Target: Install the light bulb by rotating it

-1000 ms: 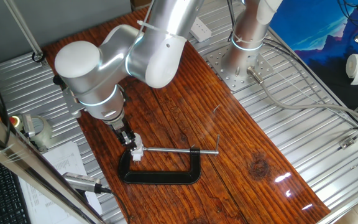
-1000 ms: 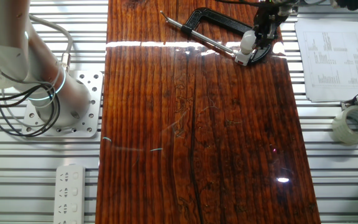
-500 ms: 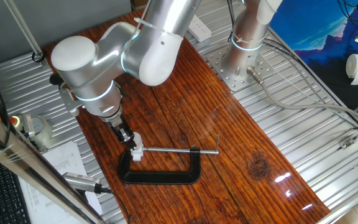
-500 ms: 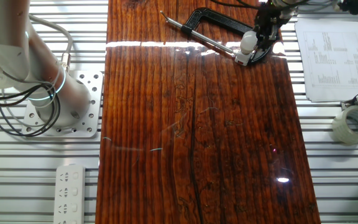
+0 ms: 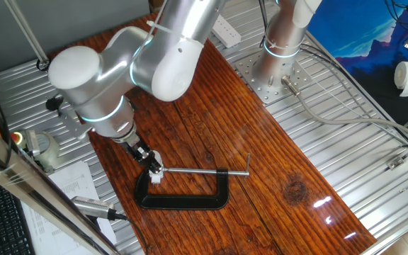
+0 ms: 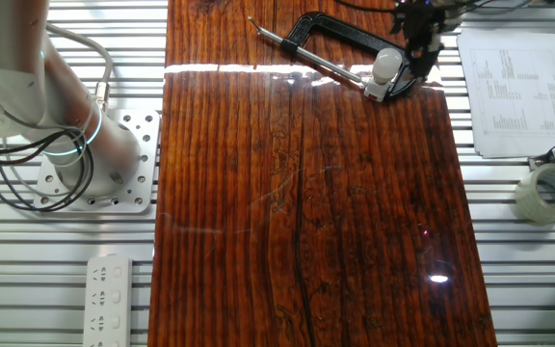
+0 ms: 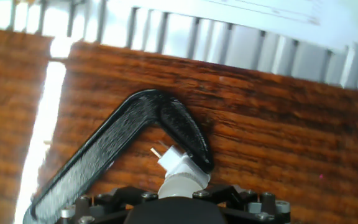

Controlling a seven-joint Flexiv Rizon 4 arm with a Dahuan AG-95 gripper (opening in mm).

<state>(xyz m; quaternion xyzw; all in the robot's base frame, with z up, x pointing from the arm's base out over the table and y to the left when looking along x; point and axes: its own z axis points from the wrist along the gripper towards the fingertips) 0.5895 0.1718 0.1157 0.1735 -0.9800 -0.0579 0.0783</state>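
The light bulb (image 7: pixel 180 185), small, white and frosted, sits base-down in the white socket block (image 7: pixel 178 163), which the black C-clamp (image 7: pixel 123 146) holds in its jaws on the wooden board. In the hand view the bulb's dome lies right at the centre of my gripper (image 7: pixel 180 200), and the dark gripper body covers its top. In one fixed view my gripper (image 5: pixel 149 163) comes down at a slant onto the bulb (image 5: pixel 155 170) above the socket (image 5: pixel 156 178). From the other side the bulb (image 6: pixel 385 64) stands just left of my gripper (image 6: pixel 414 60). The fingertips themselves are hidden.
The clamp's screw bar (image 5: pixel 204 171) runs partway across the wooden board (image 5: pixel 261 163). A paper sheet (image 6: pixel 509 92) and a tape roll (image 6: pixel 545 191) lie on the metal table beside the board. The arm's base (image 5: pixel 278 49) stands at the back.
The arm's elbow has swung to the left and the hand has turned about the bulb. The bulb, socket and clamp stay where they were.
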